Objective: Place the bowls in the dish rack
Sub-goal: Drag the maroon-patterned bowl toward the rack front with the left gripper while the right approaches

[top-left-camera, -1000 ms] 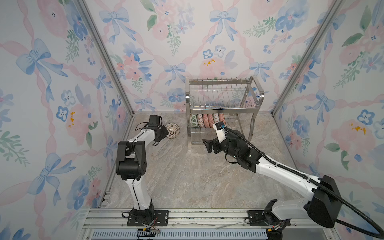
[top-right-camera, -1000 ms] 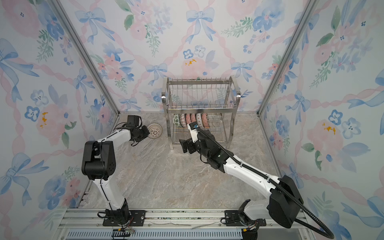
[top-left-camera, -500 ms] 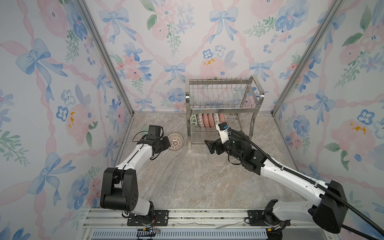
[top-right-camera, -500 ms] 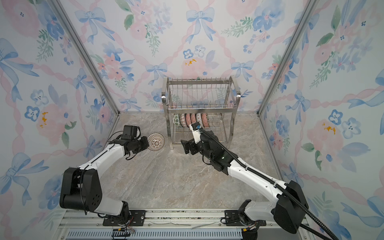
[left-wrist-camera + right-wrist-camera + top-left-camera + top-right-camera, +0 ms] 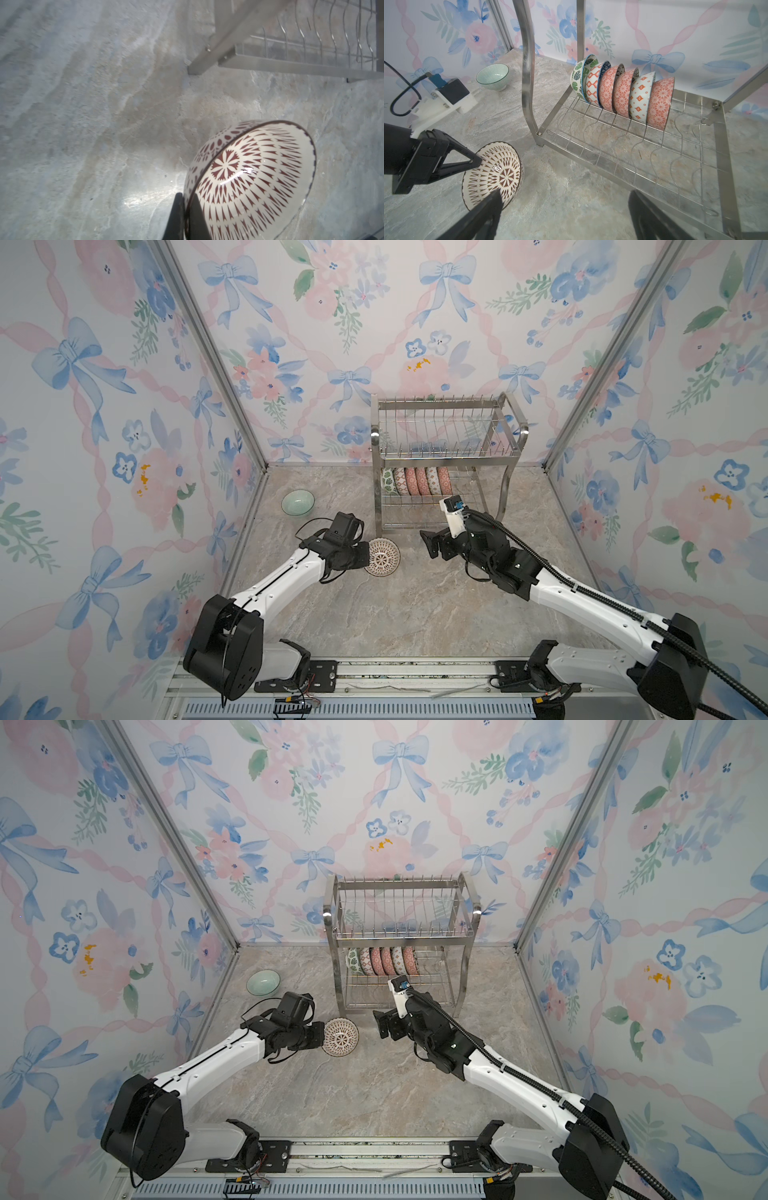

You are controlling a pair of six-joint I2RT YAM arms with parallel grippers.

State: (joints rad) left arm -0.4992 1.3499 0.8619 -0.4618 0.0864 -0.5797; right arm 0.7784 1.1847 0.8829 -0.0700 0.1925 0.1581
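Left fingers (image 5: pixel 176 218): are pressing together on the rim of the brown-patterned bowl (image 5: pixel 249 176), one inside the rim and one outside.
Right fingers (image 5: pixel 483 216): are standing wide apart, gripping nothing, and hovering just beside that bowl.
Brown-patterned bowl (image 5: pixel 382 558): is tipping on its side over the worktop (image 5: pixel 395 614), its opening facing the right fingers, near the left front leg of the dish rack (image 5: pixel 446 455). I cannot tell whether it is touching the worktop.
Dish rack (image 5: pixel 399 936): is standing near the back wall.
Pale green bowl (image 5: pixel 297 502): is sitting upright on the worktop, well left of the rack and close to the side wall.
Racked bowls (image 5: pixel 623 93): six are leaning on edge in a row between the prongs, filling the left end of the lower tier.
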